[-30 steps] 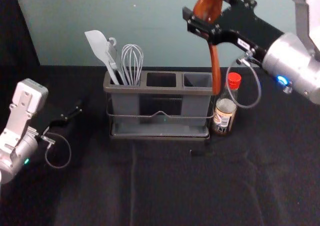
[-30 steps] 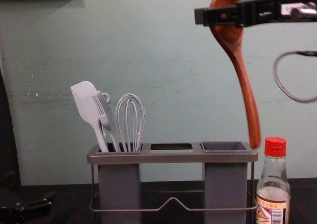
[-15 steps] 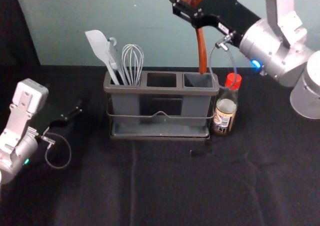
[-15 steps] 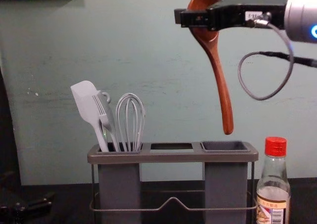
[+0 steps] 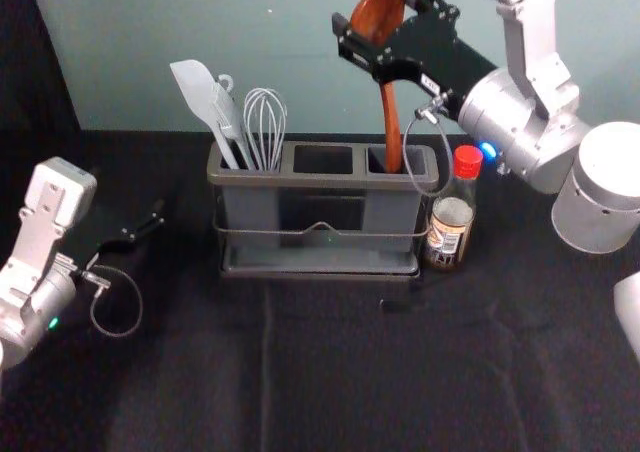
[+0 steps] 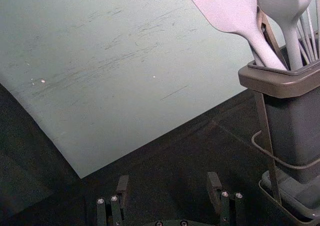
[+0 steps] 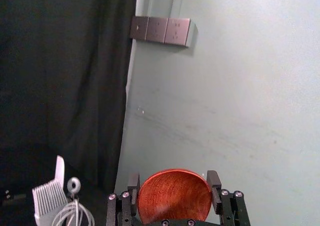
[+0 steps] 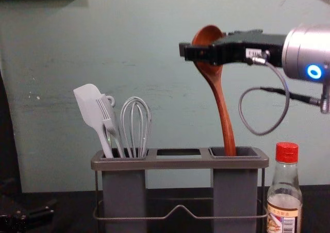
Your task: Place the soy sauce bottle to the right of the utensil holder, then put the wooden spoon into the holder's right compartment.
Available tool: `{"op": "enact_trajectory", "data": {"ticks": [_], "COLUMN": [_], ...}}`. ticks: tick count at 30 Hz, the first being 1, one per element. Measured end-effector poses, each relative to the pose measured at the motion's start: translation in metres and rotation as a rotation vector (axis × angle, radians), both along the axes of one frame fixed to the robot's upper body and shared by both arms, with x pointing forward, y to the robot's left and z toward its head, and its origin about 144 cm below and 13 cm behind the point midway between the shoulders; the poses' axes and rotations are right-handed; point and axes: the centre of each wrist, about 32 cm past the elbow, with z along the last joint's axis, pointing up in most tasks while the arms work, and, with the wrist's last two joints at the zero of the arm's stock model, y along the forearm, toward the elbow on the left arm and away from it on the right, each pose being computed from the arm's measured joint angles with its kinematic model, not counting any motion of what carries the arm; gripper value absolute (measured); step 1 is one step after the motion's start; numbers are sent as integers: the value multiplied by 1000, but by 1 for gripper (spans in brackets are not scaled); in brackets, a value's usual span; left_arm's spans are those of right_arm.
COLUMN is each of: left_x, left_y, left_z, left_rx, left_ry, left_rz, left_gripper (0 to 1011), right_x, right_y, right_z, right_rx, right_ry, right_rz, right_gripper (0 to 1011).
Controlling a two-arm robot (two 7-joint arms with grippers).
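Over the right compartment [image 8: 236, 192] of the utensil holder [image 8: 175, 163], the right gripper [image 7: 174, 182] is clamping the wooden spoon [image 8: 221, 104] by its bowl, its handle slanting down inside (nearly upright); left of the holder, the left gripper [image 6: 168, 182] is idling, fingers apart.

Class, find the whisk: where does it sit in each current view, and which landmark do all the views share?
Head view: left of centre, the whisk stands in the left compartment of the holder.
Left wrist view: its wires show beside the brush, cut by the picture's edge.
Right wrist view: beside the brush, apart from the spoon.
Chest view: left of centre, right of the brush.
Shared landmark: the brush.
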Motion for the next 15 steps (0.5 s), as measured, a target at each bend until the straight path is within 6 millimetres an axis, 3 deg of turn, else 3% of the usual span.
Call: {"op": "enact_trajectory", "data": {"ticks": [15], "left_x": [0], "left_y": [0], "left_z": [0], "left_rx": [0], "left_ry": [0], "left_rz": [0], "left_gripper": [1000], "right_x": [3], "right_y": [1], "right_z": [-44], "right_rx": [21], "right_ry": [89], "right_rz": [6], "right_gripper": [837]}}
